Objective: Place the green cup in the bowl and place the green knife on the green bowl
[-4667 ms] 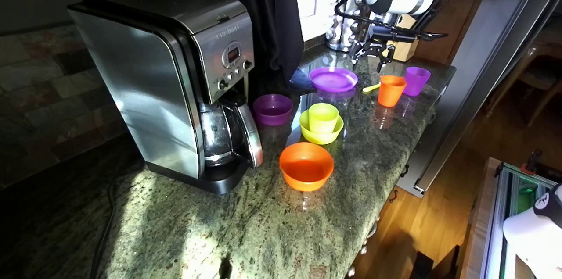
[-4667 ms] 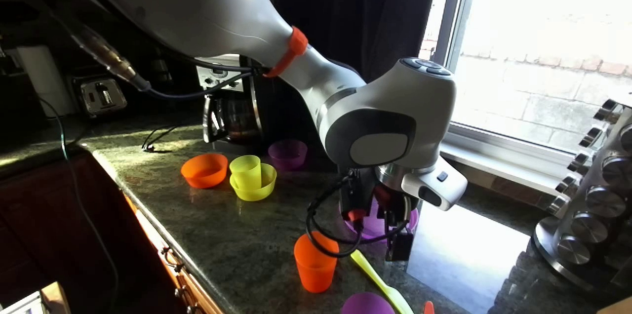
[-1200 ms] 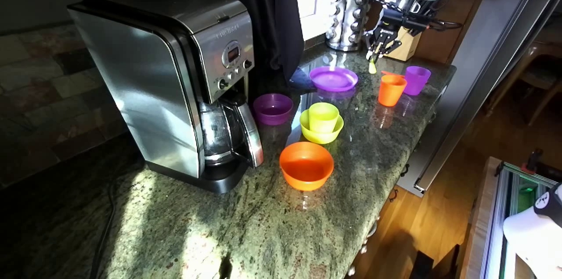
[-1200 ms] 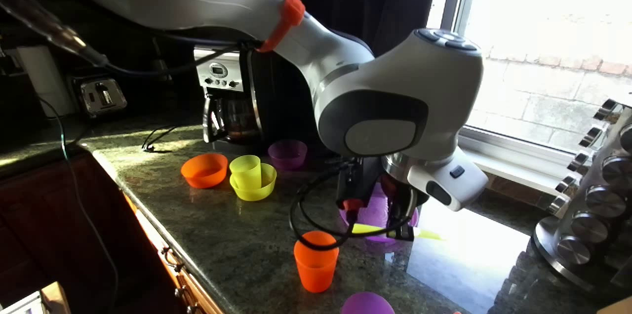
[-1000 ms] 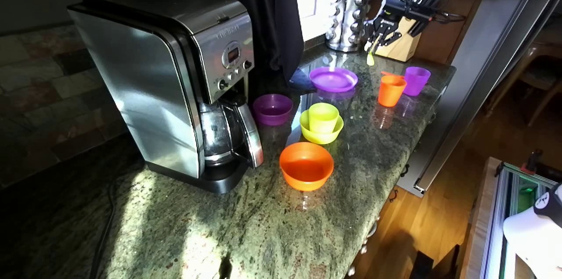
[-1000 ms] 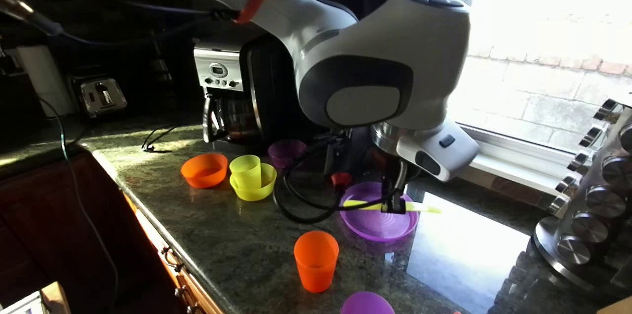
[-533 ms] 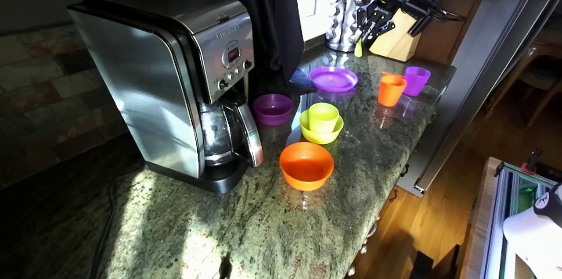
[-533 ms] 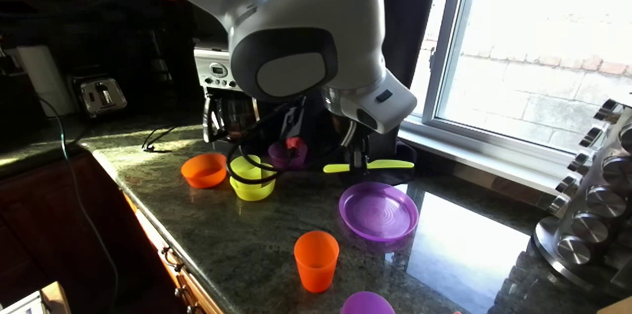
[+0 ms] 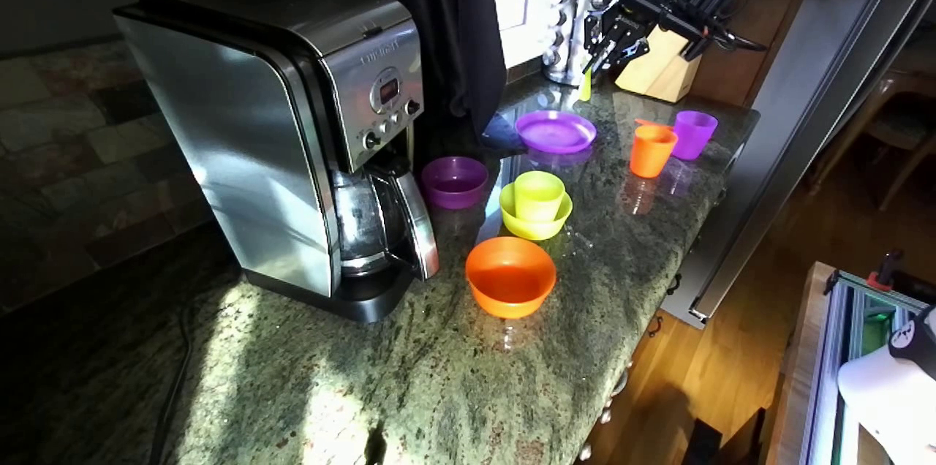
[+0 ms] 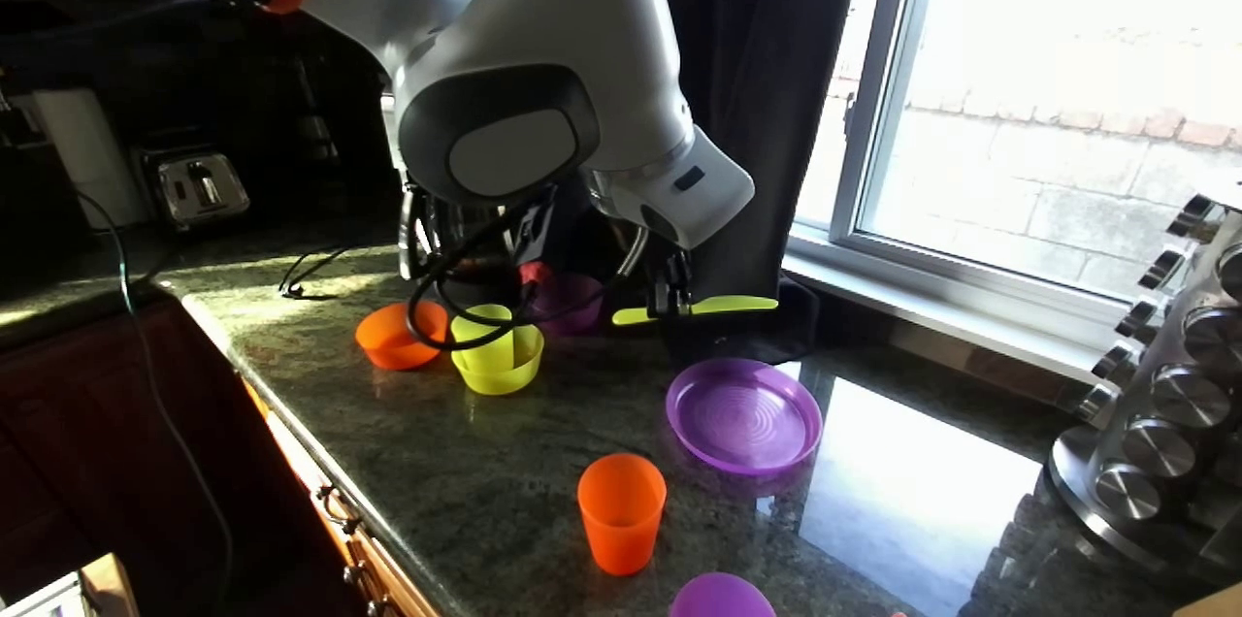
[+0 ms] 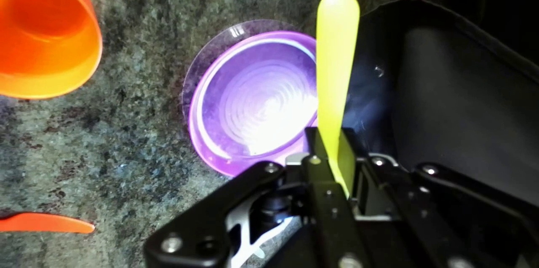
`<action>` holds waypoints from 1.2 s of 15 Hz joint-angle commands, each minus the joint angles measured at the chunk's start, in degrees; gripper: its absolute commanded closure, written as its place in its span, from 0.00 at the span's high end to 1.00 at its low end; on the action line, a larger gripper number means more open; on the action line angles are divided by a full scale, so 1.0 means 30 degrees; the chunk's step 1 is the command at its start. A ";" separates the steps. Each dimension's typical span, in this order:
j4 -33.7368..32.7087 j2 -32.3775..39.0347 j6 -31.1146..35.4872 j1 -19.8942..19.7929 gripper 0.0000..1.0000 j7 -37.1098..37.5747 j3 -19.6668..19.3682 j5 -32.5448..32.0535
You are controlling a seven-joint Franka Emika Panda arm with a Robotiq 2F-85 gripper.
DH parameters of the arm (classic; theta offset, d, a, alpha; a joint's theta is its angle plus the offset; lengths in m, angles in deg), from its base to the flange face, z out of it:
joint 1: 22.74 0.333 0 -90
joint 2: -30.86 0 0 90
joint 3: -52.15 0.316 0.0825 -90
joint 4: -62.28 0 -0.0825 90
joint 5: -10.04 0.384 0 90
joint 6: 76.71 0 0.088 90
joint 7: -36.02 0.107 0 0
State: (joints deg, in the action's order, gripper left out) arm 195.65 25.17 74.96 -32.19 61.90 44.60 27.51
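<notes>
My gripper (image 11: pixel 332 143) is shut on the green knife (image 11: pixel 337 53), whose broad end juts out past the fingertips in the wrist view. In an exterior view the knife (image 10: pixel 735 304) is held roughly level above the counter, beyond the purple plate, with both ends sticking out of the gripper (image 10: pixel 671 299). A pale end of the knife (image 9: pixel 585 88) hangs below the gripper in an exterior view. The green cup (image 9: pixel 540 194) sits inside the green bowl (image 9: pixel 534 230), well apart from the gripper. A cable of the arm crosses in front of the cup (image 10: pixel 477 345) in an exterior view.
A purple plate (image 10: pixel 744 413), an orange cup (image 10: pixel 621 512), a purple cup (image 9: pixel 693 134), an orange bowl (image 9: pixel 510 281) and a purple bowl (image 9: pixel 454 183) stand on the counter. An orange utensil (image 11: pixel 50 222) lies there too. The coffee maker (image 9: pixel 270 136) rises beside the bowls.
The knife lay on the counter under the open gripper several seconds ago. Since then it has been gripped, lifted and turned, and carried past the purple plate toward the dark curtain.
</notes>
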 commanded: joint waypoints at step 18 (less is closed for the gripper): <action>0.7217 -0.6535 0.0069 0.1041 0.04 -0.0806 0.1952 -0.2139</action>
State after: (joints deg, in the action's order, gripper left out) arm 211.86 11.67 75.05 -30.56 61.60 50.04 18.94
